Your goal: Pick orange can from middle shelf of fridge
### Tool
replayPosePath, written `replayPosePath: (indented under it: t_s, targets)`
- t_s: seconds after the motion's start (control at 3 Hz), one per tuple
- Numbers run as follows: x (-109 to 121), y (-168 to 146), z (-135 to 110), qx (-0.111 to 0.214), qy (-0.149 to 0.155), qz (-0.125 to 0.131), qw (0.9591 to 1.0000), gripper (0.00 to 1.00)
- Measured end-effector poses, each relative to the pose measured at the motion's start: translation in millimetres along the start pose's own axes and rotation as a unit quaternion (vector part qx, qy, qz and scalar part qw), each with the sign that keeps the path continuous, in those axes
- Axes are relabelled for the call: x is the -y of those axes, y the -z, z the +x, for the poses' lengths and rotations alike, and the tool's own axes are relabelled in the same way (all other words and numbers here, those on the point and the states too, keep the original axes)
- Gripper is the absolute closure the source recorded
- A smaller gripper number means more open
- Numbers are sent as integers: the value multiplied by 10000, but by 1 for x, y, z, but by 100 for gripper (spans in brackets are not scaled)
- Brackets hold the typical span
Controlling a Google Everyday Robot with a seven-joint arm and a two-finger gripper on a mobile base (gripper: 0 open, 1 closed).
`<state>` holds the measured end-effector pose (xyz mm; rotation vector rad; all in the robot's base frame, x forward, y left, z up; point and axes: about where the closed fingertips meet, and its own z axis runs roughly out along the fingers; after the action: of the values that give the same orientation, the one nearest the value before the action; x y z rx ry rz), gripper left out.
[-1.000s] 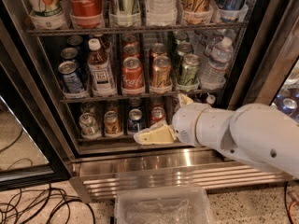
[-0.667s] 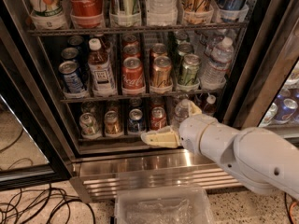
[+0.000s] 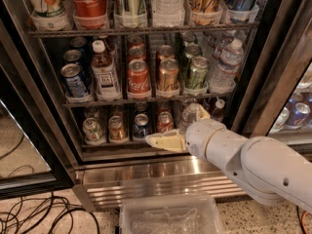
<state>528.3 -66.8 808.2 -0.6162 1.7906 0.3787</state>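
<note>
The orange can (image 3: 168,76) stands upright at the front of the middle shelf (image 3: 117,101) of the fridge (image 3: 273,82), between a red Coca-Cola can (image 3: 138,78) and a green can (image 3: 197,73). My gripper (image 3: 181,127) is below that shelf, in front of the lowest rack of small cans. It is open and empty. One cream finger (image 3: 163,141) points left along the lowest rack, the other (image 3: 201,113) points up toward the middle shelf's rail. The gripper is below and slightly right of the orange can, not touching it.
A blue can (image 3: 74,79), a juice bottle (image 3: 105,72) and a water bottle (image 3: 226,65) share the middle shelf. Tall bottles and cups stand on the rack above. A clear plastic bin (image 3: 170,216) sits on the floor below the steel base (image 3: 156,179). Cables (image 3: 39,213) lie at the left.
The arm's white forearm has dropped lower and the wrist has shifted slightly right. The gripper stays in front of the lowest rack. No can has moved.
</note>
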Motion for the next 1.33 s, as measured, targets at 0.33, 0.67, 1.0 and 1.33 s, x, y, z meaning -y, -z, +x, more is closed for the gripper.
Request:
replayPosePath:
  t_s: [0.33,0.67,1.0,1.33]
  targets:
    - [5,-4,1,119,-63,101,9999,0]
    - [16,-10,-7,326,-192,277,9989,0]
    - [29,-18,-17,542,-194,504,9971,0]
    - [39,-28,-29,742,-27,669,9950,0]
